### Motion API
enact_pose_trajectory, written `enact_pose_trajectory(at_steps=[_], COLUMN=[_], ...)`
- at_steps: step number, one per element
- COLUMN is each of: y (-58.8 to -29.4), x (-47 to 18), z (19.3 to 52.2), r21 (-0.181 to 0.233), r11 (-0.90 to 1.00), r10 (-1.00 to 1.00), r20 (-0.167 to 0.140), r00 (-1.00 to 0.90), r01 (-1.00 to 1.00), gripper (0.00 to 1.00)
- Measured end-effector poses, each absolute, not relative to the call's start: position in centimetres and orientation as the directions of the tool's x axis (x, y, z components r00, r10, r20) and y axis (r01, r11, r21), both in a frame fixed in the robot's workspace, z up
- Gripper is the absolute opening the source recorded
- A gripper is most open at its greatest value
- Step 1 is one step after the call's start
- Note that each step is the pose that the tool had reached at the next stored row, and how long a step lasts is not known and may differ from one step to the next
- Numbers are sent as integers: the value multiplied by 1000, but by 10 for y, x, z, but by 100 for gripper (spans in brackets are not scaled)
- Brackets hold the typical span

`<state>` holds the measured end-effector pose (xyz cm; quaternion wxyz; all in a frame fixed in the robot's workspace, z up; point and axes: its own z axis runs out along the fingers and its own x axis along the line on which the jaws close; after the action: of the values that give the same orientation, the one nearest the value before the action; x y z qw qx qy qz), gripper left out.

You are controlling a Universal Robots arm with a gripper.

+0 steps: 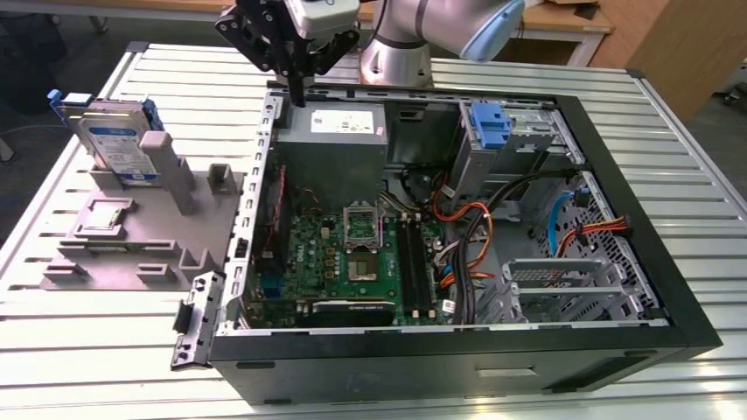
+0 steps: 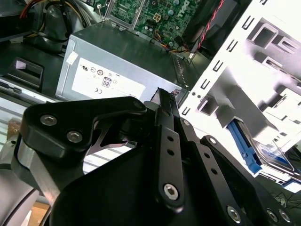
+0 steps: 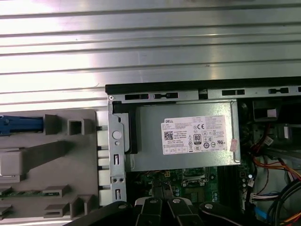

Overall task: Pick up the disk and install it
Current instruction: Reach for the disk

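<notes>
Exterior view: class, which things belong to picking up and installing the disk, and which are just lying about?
Job: the disk, upright in the grey holder; end effector; open computer case.
Just there: power supply box; bare blue clip; cables.

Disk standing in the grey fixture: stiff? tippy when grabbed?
Probably rigid: the disk looks like a metal-cased, blue-framed slab. Standing on edge in the grey fixture, it could tip if nudged sideways. Its smooth label face may be slippery.
</notes>
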<state>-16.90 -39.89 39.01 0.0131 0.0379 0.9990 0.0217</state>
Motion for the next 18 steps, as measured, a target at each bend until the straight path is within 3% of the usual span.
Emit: enact_pose_trajectory(at_steps=[18], y=[-399], x=[-173], z=[389], r21=[44], r11=[996], r10=[76], r20=[-24], r00=[-997], r01=[75], gripper=[10])
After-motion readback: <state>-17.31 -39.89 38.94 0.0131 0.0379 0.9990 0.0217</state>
